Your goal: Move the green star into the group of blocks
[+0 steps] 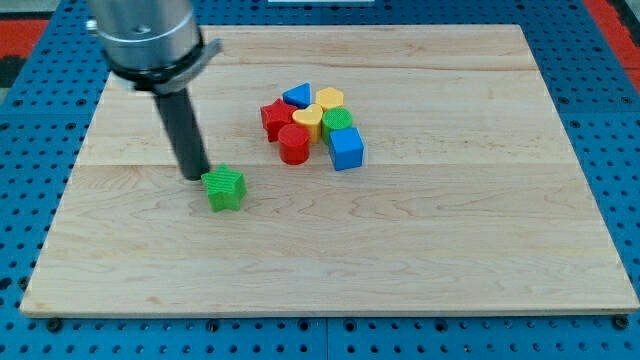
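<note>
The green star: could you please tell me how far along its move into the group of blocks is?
Done: nothing yet; the green star sits alone on the board, well apart from the group of blocks. In hand: my tip is at the star's left edge, seemingly touching it. Left: pushing it toward the view's upper right until it joins the group.

- My tip point(194, 177) rests on the wooden board point(480, 250), at the lower end of the dark rod point(183, 130).
- Green star point(224, 189): just to the view's right of my tip and slightly lower (touching or nearly so; contact cannot be confirmed).
- Block group, well apart from my tip toward the view's upper right: red star-like block point(275, 117), red cylinder point(294, 143), blue triangle point(298, 95), two yellow blocks point(309, 120) point(329, 98), green block point(338, 121), blue cube point(346, 149).
- Blue pegboard point(40, 90) surrounds the board.
</note>
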Controlling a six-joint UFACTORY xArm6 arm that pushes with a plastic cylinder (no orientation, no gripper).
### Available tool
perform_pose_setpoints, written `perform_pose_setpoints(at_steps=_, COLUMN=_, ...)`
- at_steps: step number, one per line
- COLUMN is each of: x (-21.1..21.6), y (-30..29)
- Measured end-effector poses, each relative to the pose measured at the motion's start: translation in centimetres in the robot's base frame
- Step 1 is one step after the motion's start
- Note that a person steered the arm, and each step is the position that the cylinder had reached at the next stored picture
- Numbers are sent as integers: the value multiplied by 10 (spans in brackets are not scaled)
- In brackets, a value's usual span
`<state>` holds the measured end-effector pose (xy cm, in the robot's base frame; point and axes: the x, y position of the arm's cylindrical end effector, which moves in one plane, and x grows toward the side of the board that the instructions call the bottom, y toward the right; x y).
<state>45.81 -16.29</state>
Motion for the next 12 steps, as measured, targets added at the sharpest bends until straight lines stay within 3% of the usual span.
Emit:
perform_pose_setpoints(at_steps=1, x=34, y=-17)
perform_pose_setpoints(at_steps=2, x=43, y=29)
perform_pose_setpoints(at_steps=3, x=38, y=72)
perform_pose_setpoints(at_steps=6, x=24, y=54)
perform_pose_setpoints(at_steps=8, x=18, y=115)
perform_pose_setpoints(at_steps=10, x=45, y=126)
perform_pose_setpoints(at_steps=12, x=-2, y=152)
